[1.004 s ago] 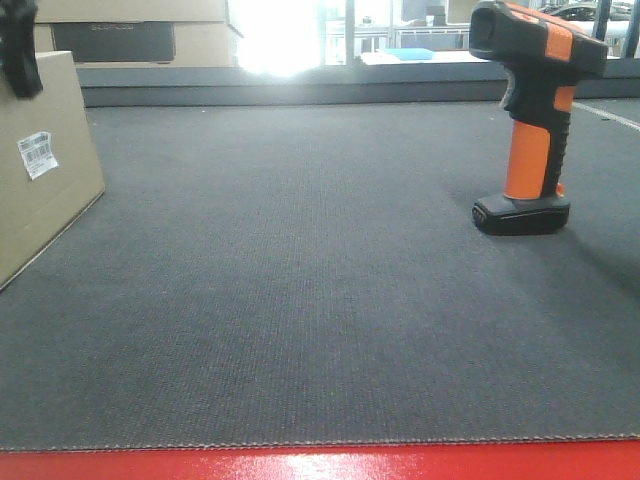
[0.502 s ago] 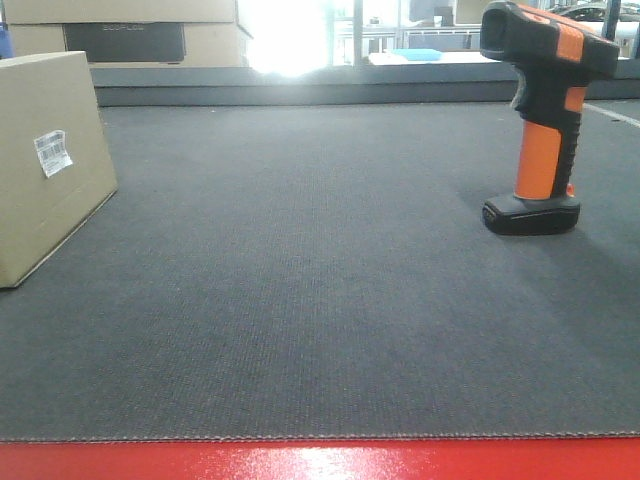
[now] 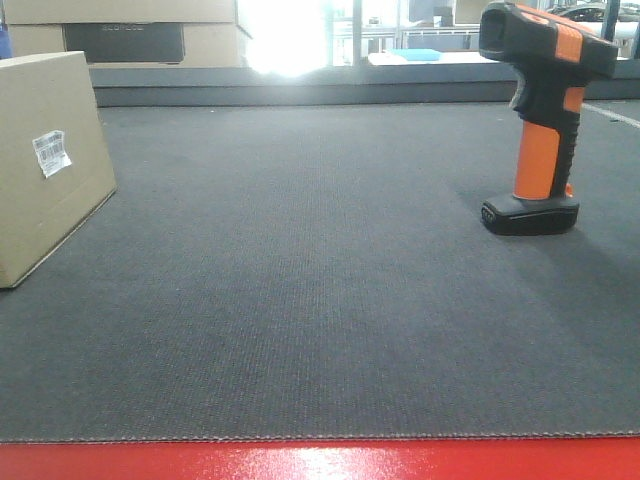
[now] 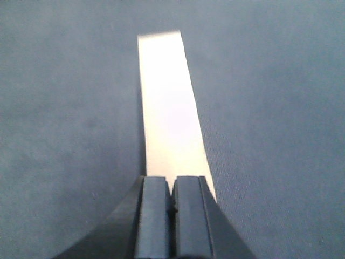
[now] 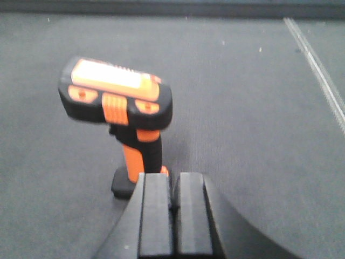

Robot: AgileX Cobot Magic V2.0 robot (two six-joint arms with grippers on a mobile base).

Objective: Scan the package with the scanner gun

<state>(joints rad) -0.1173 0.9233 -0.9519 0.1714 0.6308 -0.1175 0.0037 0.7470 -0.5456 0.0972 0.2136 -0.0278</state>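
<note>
Right gripper [image 5: 174,208] is pinched closed on nothing, scanner gun [image 5: 119,116] standing just ahead of it (slightly left). Going in closed would topple it. Left gripper [image 4: 172,208] closed too, above the package [image 4: 170,113].

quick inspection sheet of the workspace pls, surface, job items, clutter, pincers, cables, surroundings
surface: dark grey mat, red edge at the front
package: upright at the left, white barcode sticker showing
scanner gun: standing on its foot at the right, not held
clutter: nothing seen
left pincer: shut, empty, over a pale box top
right pincer: shut, empty, just behind the scanner gun
cables: nothing seen
surroundings: banded boxes behind, bright windows
</note>
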